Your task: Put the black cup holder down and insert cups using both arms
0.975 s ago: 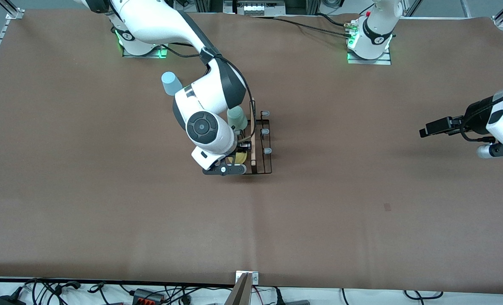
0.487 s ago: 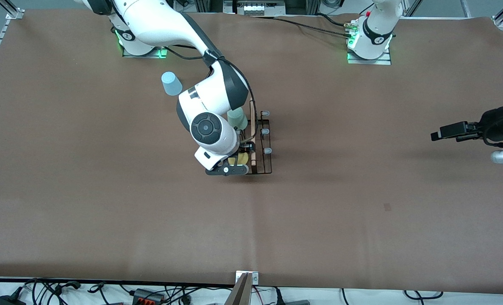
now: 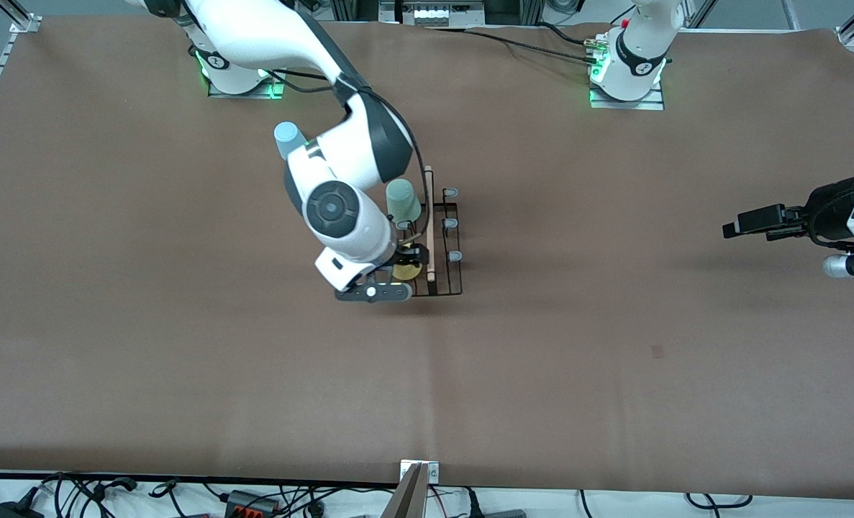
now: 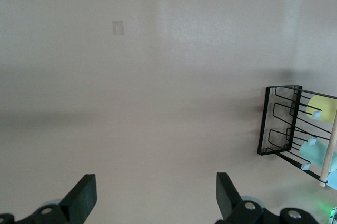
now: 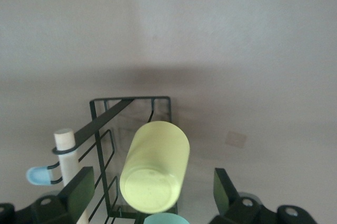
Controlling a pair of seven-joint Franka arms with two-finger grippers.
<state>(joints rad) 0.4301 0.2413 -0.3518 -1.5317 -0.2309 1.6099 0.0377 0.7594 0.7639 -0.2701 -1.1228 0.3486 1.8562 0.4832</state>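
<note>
The black cup holder [image 3: 447,248] stands mid-table, its wooden rod [image 3: 429,223] on top. A yellow cup [image 3: 406,272] leans on the peg nearest the front camera, and a pale green cup [image 3: 401,199] sits on a peg farther from it. My right gripper [image 3: 403,265] hovers at the yellow cup [image 5: 155,166], open, its fingers [image 5: 79,187] wide of the cup on both sides. A light blue cup [image 3: 285,137] stands upside down on the table toward the right arm's base, partly hidden by that arm. My left gripper [image 3: 730,229] waits open over the left arm's end of the table, holding nothing.
Three pegs with grey tips [image 3: 450,224] on the holder's side toward the left arm carry nothing. The left wrist view shows the holder [image 4: 279,124] with both cups far off. Brown mat [image 3: 614,345] covers the table; cables [image 3: 254,500] run along the front edge.
My right gripper has opened and let go of the yellow cup, which stays on its peg. The right arm has shifted slightly toward its own end. The left arm has drifted a little.
</note>
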